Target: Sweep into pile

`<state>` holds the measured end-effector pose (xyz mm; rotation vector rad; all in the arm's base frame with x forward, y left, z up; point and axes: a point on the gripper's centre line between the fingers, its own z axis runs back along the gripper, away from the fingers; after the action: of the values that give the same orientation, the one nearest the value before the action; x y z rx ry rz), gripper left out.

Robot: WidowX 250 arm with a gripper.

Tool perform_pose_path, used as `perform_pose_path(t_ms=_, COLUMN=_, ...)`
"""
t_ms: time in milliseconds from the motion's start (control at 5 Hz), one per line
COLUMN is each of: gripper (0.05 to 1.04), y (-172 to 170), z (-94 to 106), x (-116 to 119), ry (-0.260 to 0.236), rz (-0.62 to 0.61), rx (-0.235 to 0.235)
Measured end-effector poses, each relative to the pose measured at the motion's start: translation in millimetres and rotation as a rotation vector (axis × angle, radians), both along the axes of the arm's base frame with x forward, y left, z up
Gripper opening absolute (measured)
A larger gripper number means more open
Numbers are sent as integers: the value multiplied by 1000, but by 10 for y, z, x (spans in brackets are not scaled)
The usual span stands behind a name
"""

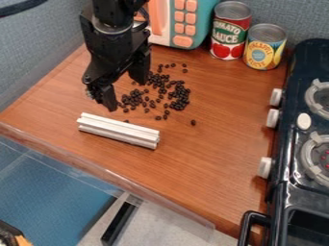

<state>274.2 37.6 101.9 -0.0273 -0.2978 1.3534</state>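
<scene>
The black gripper (126,88) hangs over the upper left of the wooden counter, at the left side of the scattered beans, its two fingers apart and nothing held between them. Small dark beans (177,93) lie loosely spread beside and behind it, densest to its right, with a few strays toward the top and one off to the right. In front of the gripper, a pale grooved bar (119,130) rests flat on the counter, slanting down to the right, apart from the fingers. The arm may hide some beans.
A tomato sauce can (230,31) and a yellow-labelled can (264,47) stand at the back, right of a teal and white toy microwave (183,24). The black toy stove (296,144) runs along the right side. A clear rim (109,175) follows the counter's front edge (83,157).
</scene>
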Motion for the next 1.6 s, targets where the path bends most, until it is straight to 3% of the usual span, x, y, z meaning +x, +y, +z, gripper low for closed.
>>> perform_pose_path(t_ms=400, gripper=1000, y=45, z=-204, x=-18, ry=19, rz=52, rx=-10)
perform_pose_path(t_ms=800, gripper=1000, y=233, z=-385, x=-4, ry=11, rz=183, rx=-27)
perform_pose_path(t_ms=1000, gripper=1000, y=293, z=-453, x=-2, ry=1, rz=291, rx=-15)
perform_pose_path(t_ms=1400, gripper=1000, y=306, z=-720, x=-111, ry=81, rz=333, rx=10)
perform_pose_path(t_ms=1600, gripper=945, y=247, z=-828, x=-119, ry=108, rz=323, rx=10)
